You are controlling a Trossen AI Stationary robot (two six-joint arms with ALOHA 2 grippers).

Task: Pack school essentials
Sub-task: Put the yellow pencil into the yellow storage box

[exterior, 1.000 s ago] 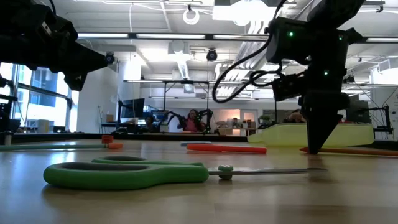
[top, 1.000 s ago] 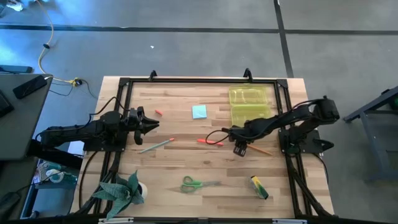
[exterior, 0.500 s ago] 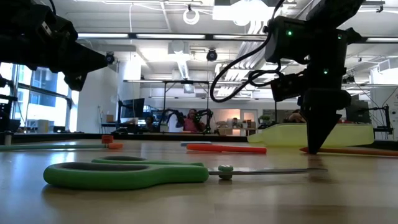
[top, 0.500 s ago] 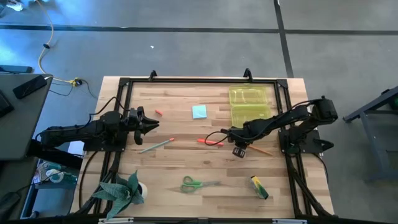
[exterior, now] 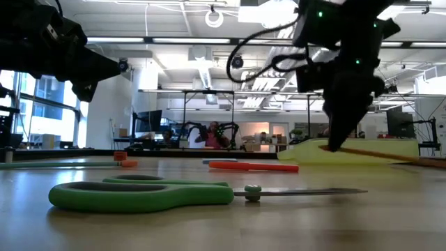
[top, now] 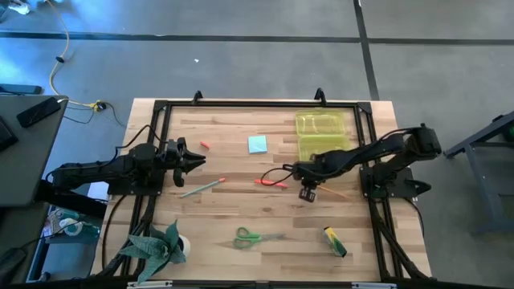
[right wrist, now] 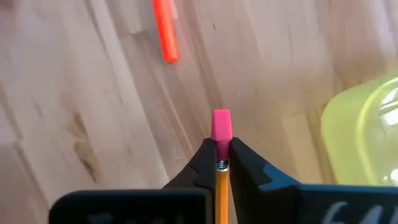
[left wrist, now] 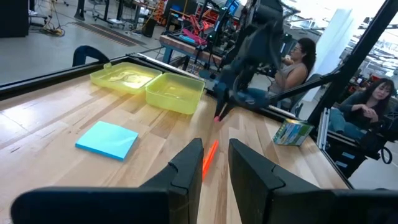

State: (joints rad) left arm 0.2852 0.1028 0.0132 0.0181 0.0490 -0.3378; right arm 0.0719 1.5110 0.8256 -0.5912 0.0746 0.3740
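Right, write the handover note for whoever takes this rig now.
Right hand: shut on the wooden pencil, one end lifted beside the yellow case.
Left hand: idle at the left edge, holding nothing.
On the table: scissors, red-orange marker, note pad, green pencil, stationery set, tiny red piece.
Done: nothing packed; case looks empty.
Left: everything.

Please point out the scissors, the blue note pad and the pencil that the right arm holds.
green-handled scissors (exterior: 139,195), low view, on the handle.
light-blue note pad (left wrist: 107,139), left wrist view, on its top face.
wooden pencil (right wrist: 221,127), right wrist view, on its pink eraser.
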